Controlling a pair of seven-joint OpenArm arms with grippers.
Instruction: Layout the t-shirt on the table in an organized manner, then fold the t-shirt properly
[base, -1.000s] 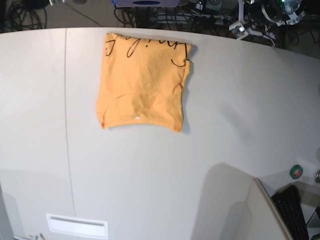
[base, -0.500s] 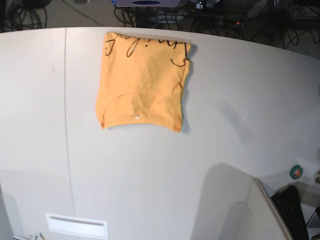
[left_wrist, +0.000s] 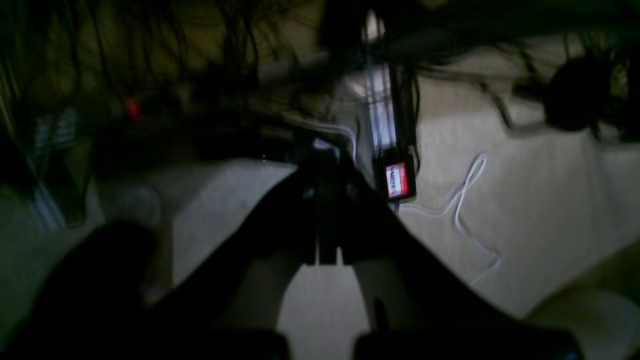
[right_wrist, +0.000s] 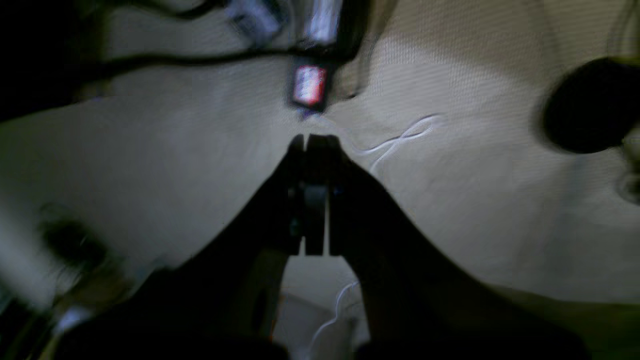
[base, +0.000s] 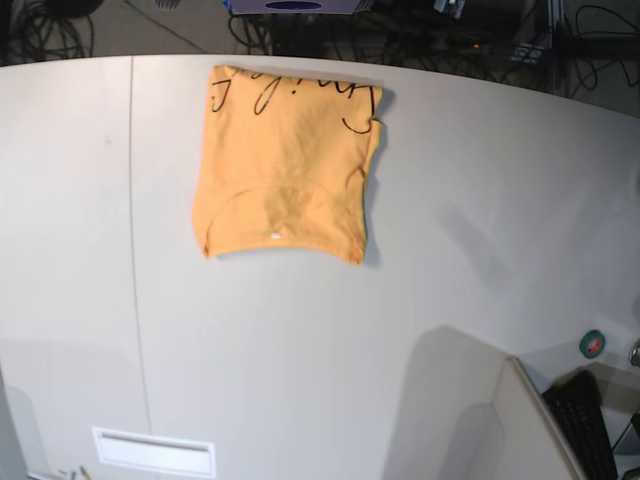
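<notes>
One folded orange t-shirt (base: 285, 165) is laid upper centre on the table (base: 450, 250); left gripper (left_wrist: 322, 220) and right gripper (right_wrist: 310, 200) are closed, empty.

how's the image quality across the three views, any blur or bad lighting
Base view: bright, evenly lit and sharp on the t-shirt, though the table edge curves from lens distortion. Left wrist view: very dark and smeared, left gripper a black silhouette. Right wrist view: dim and blurred, right gripper also silhouetted.

A round green tape roll (base: 593, 344) sat near a black keyboard (base: 585, 425). Tangled dark cables (base: 330, 30) lay beyond; a thin white cord (left_wrist: 470, 200) curled on the pale floor.
</notes>
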